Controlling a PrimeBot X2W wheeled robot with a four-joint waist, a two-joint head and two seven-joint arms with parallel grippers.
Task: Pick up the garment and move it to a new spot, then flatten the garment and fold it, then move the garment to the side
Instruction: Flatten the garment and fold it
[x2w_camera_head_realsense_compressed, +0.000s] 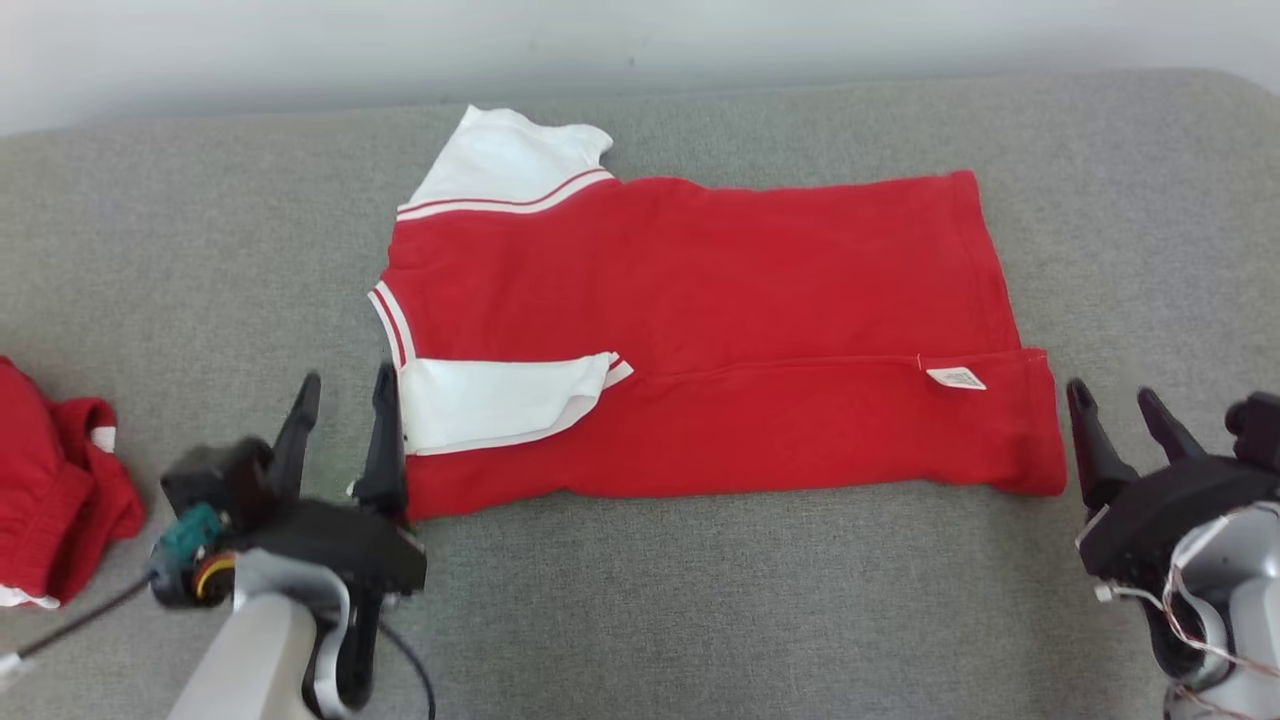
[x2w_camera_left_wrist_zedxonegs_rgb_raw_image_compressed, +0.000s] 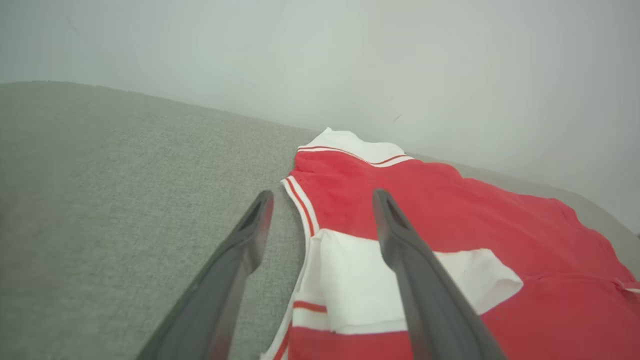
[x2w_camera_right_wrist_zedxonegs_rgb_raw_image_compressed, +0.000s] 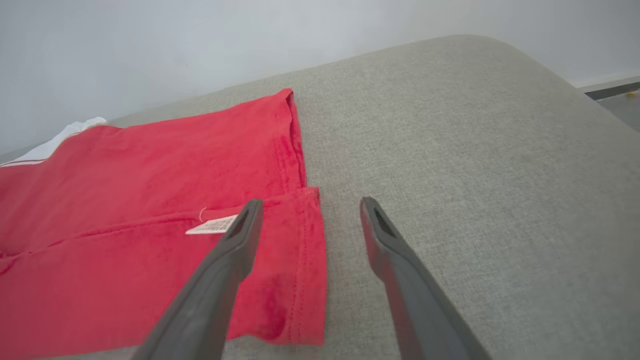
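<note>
At the near corners of the red shirt (x2w_camera_head_realsense_compressed: 700, 300), left gripper (x2w_camera_head_realsense_compressed: 347, 380) and right gripper (x2w_camera_head_realsense_compressed: 1112, 392) stand wide, empty. Folding step: near edge lies folded over; the far edge likely needs grasping next.

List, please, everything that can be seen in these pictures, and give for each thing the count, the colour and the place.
short-sleeved shirt: 1, red with white sleeves, lying flat in the middle of the surface, its near long edge folded over
care label: 1, white, on the folded strip near the shirt's hem, toward the right
second garment: 1, red with a little white, crumpled at the left edge of the head view
cushioned surface: 1, grey fabric, under both garments
wall: 1, pale grey, behind the surface
left gripper: 1, dark, open and empty, at the shirt's near white sleeve
right gripper: 1, dark, open and empty, beside the shirt's near hem corner
</note>
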